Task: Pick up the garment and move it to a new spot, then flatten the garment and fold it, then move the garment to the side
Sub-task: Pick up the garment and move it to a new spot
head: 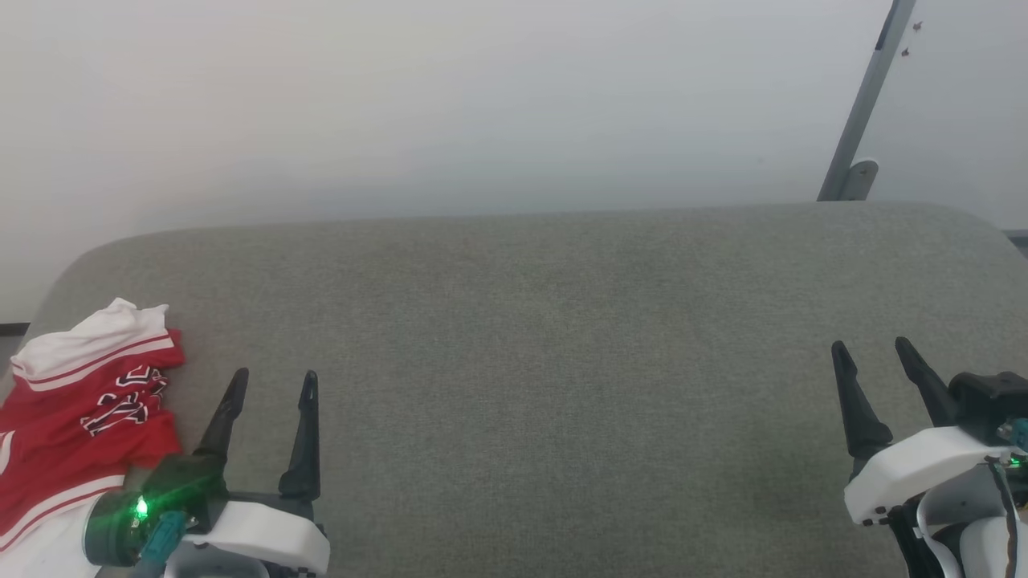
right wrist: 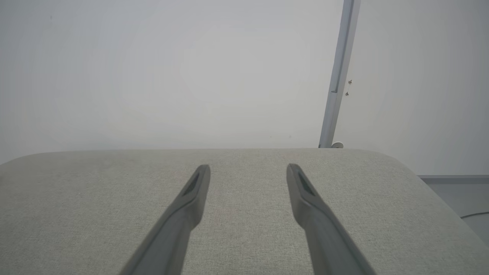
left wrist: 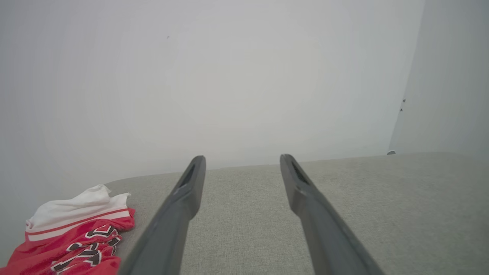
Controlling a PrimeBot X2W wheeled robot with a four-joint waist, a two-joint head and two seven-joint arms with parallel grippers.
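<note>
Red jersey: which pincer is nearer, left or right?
Left. The left pincer is open right beside the jersey, at the left end of the grey cushion; the right pincer is open at the far right end, well away.

Grey cushion [head: 546, 321] lies open between and ahead of the spread jaws of the left gripper [head: 275, 373] and right gripper [head: 869, 342]. The garment [head: 88, 409] crowds the left jaws' outer side; a wall [head: 401, 104] blocks beyond.

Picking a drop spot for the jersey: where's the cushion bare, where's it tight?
Bare: the whole middle of the grey cushion, between the left end effector and the right end effector, back to the far edge at the wall; also its far-right corner under the metal pole. Crowded: the near-left corner, where the garment lies bunched beside the left end effector.
</note>
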